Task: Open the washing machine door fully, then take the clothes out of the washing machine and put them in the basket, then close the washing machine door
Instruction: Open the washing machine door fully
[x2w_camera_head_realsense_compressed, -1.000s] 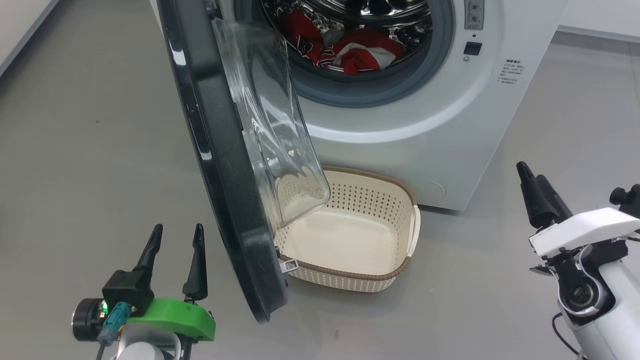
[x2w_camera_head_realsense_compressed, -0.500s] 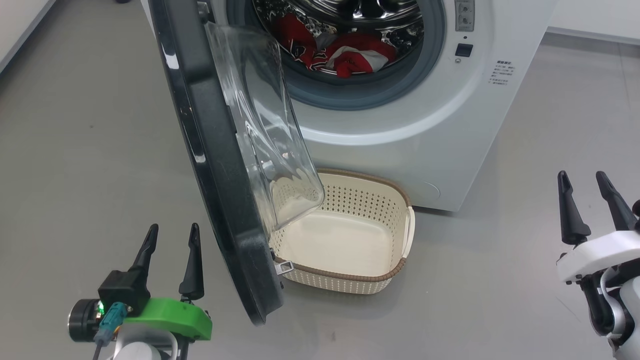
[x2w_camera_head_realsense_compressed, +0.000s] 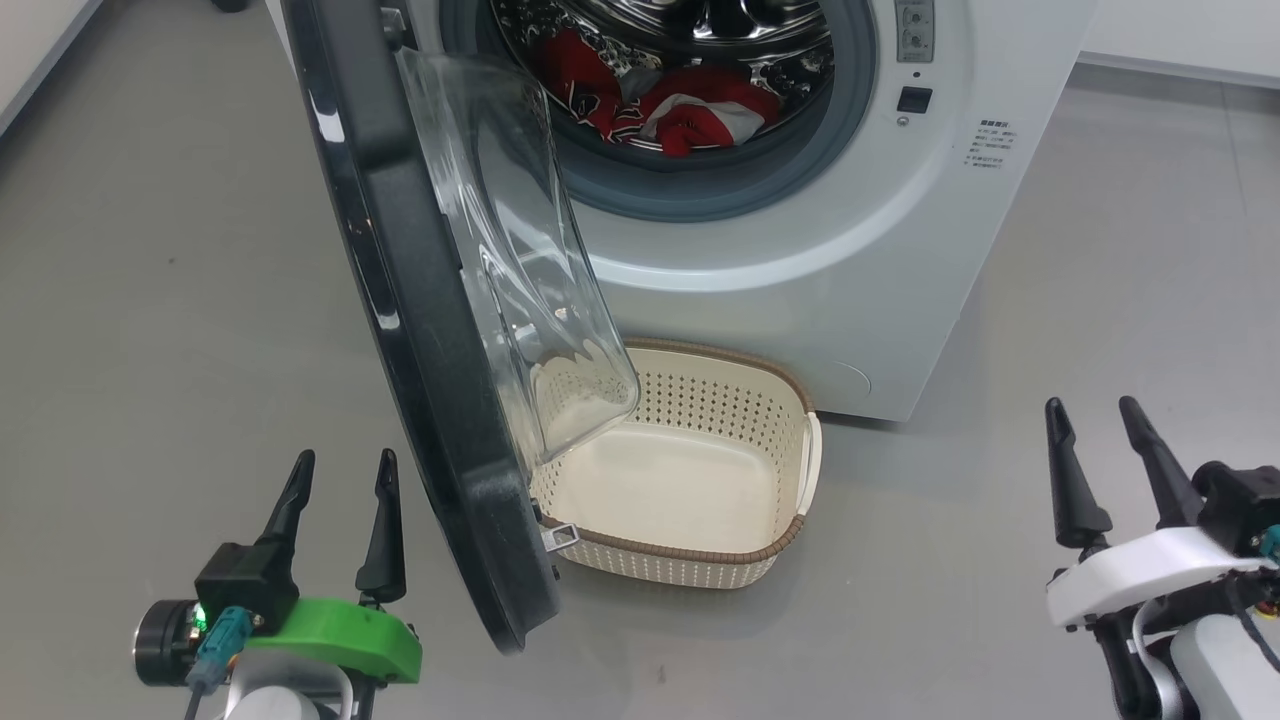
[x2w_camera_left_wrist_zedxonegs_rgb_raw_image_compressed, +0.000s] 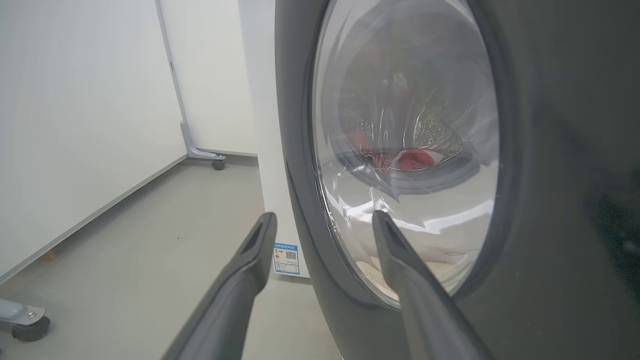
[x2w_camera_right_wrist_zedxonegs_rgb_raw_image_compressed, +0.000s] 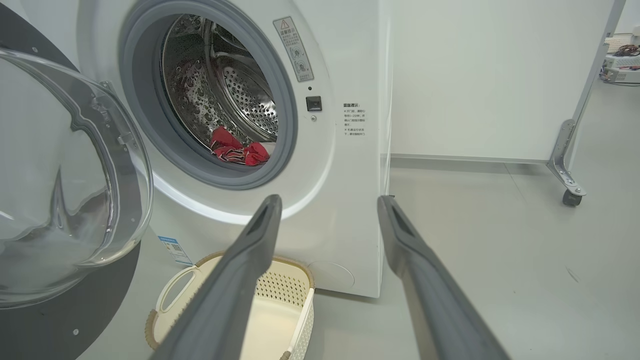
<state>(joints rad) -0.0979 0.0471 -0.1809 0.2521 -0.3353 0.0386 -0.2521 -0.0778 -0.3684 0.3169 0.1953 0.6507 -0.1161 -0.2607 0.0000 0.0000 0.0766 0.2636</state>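
While the door (x2w_camera_head_realsense_compressed: 420, 330) stands swung out from the washer (x2w_camera_head_realsense_compressed: 800, 250), edge-on to our head camera, the clothes (x2w_camera_head_realsense_compressed: 690, 110) lie in a red heap at the bottom of the drum (x2w_camera_head_realsense_compressed: 740, 20). The basket (x2w_camera_head_realsense_compressed: 700, 560) sits on the floor (x2w_camera_head_realsense_compressed: 150, 250) just in front of the washer, its left end under the door's glass bowl (x2w_camera_head_realsense_compressed: 520, 250). Our left claw (x2w_camera_head_realsense_compressed: 346, 457) hangs near the door's outer face, low down, fingers spread and holding nothing. Our right claw (x2w_camera_head_realsense_compressed: 1090, 403) is well to the right of the basket, above the floor, also spread wide and empty. From its wrist we look between its fingers at the washer's front.
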